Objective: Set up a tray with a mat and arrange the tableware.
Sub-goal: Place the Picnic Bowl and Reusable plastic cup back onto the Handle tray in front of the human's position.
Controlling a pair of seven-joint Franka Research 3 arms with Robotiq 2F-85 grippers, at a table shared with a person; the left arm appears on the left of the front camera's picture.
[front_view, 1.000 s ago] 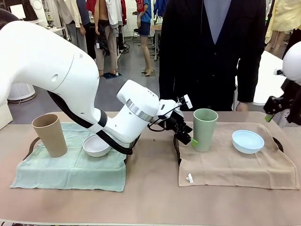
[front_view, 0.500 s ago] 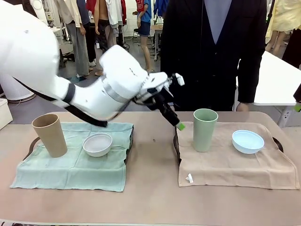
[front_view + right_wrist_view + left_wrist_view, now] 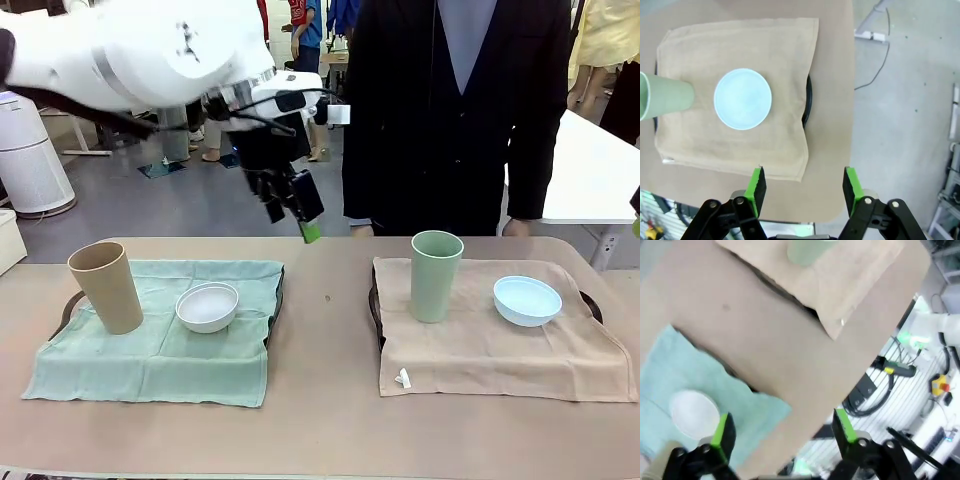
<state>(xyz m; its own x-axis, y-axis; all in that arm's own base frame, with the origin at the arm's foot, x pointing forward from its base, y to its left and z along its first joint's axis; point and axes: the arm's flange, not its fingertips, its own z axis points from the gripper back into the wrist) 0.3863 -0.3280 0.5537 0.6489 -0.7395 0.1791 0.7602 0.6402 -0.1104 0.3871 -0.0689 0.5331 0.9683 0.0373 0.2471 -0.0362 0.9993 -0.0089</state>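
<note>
On the left, a tan cup (image 3: 105, 286) and a white bowl (image 3: 207, 306) rest on a pale green mat (image 3: 150, 355) laid over a dark tray (image 3: 68, 305). On the right, a pale green cup (image 3: 436, 275) and a light blue bowl (image 3: 527, 300) rest on a tan mat (image 3: 490, 350) over a second tray (image 3: 374, 300). My left gripper (image 3: 300, 222) hangs open high above the table's far middle, holding nothing. From above, the open right gripper (image 3: 804, 185) looks down on the blue bowl (image 3: 743, 99), the green cup (image 3: 665, 95) and the tan mat (image 3: 740, 45).
A person in a dark jacket (image 3: 450, 110) stands at the far side, hands at the table's edge. The left wrist view shows the white bowl (image 3: 694, 414), the green mat (image 3: 670, 375) and the tan mat (image 3: 850, 275) with bare tabletop (image 3: 770, 340) between them.
My left arm has risen from beside the pale green cup and swung up and left, well clear of the table. The cups, bowls and mats have not moved.
</note>
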